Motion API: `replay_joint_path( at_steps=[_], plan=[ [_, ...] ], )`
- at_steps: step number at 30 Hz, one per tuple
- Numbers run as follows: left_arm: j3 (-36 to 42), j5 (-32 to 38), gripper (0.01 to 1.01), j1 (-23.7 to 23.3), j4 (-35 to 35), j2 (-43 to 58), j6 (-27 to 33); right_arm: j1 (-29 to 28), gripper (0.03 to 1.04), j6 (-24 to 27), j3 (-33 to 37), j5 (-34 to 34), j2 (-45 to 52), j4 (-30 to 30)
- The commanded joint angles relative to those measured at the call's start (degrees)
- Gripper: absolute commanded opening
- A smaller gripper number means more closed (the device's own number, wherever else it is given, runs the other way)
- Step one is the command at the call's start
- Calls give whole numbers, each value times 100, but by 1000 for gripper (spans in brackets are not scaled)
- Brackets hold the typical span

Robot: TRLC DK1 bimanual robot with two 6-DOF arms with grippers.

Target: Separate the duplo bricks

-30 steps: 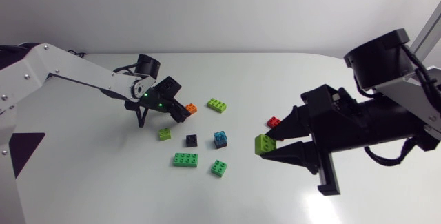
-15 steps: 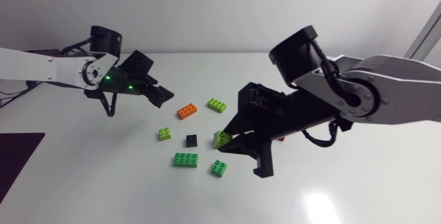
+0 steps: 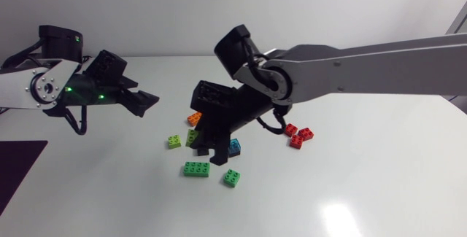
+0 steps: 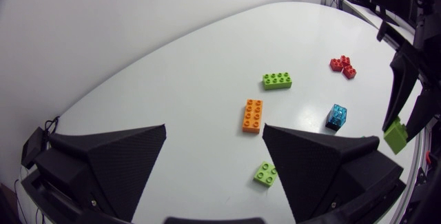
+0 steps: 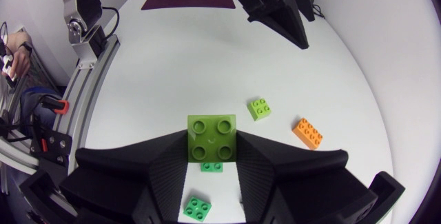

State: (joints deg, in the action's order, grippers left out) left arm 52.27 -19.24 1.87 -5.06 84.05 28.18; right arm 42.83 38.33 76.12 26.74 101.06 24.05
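Observation:
My right arm reaches past the middle of the table, its gripper (image 3: 204, 148) shut on a lime square brick (image 3: 191, 137) high above the loose bricks. In the right wrist view the lime brick (image 5: 211, 138) sits studs-up between the fingers (image 5: 155, 169). Below it lie a green long brick (image 3: 196, 168), a small lime brick (image 3: 174, 141), an orange brick (image 3: 194, 118) and a blue brick (image 3: 234, 147). My left gripper (image 3: 143, 100) hangs open and empty over the table's left side. Ahead of its fingers (image 4: 124, 155) are the orange brick (image 4: 252, 116) and the small lime brick (image 4: 264, 174).
Three red bricks (image 3: 298, 134) lie to the right of the cluster. A green square brick (image 3: 232, 178) is at its near side. A lime eight-stud brick (image 4: 276, 80) shows in the left wrist view beyond the orange one. A dark mat (image 3: 18, 153) lies at the left edge.
My right arm has swung left across the table with the lime brick, from the right side to above the cluster. My left gripper has opened wide and drawn back left, away from the orange brick.

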Motion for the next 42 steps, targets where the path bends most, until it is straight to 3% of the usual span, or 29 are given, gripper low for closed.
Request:
replay_joint_path(
  at_steps=[1,9,19,42],
  plan=[
    [-226,-18,982,-73,93,-372,-155,129,257,-97,422,-73,415,117],
    [-604,-27,982,-222,190,-873,-147,287,257,43,1722,-240,1584,715],
    [-736,-167,982,-459,225,-908,-59,428,259,87,2610,-319,2384,1128],
    [-824,-369,982,-714,163,-1040,143,771,261,149,3647,-1250,3456,1690]
  ],
)
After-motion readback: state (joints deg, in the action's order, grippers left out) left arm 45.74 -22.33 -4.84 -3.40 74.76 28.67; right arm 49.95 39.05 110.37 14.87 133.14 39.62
